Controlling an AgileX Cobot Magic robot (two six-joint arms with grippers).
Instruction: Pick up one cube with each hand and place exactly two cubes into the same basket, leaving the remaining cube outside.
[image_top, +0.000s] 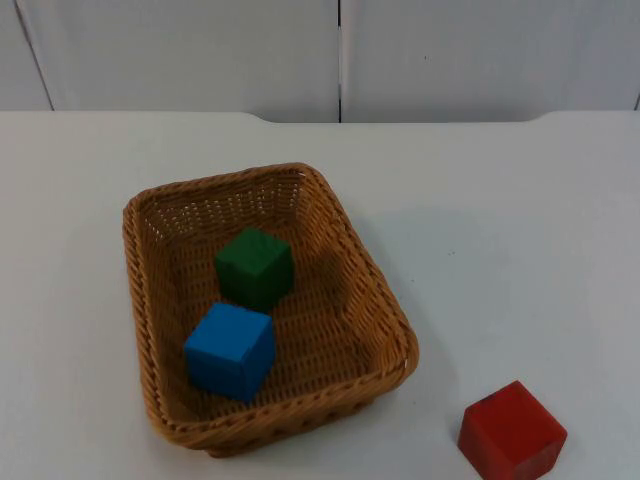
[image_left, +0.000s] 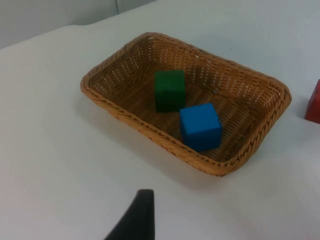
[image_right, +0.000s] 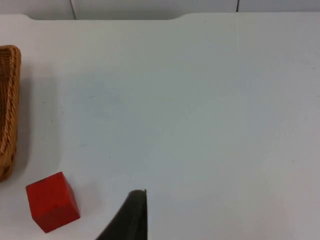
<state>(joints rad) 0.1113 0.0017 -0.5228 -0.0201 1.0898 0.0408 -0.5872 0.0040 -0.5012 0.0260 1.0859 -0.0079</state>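
Now green cube (image_top: 254, 267) and blue cube (image_top: 230, 350) sit in the basket (image_top: 372, 282), center-left; red cube (image_top: 511, 432), lower right, looks hard and light, best held by flat sides. I cannot tell either gripper's state.

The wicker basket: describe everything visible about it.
The wicker basket is a shallow rectangular tray of tan woven cane with a thick braided rim and sloping, open-weave walls. It sits flat on the white table, turned at an angle to the table's edge. Inside, a green cube and a blue cube rest on its floor, close together. A red cube lies outside, apart from it.
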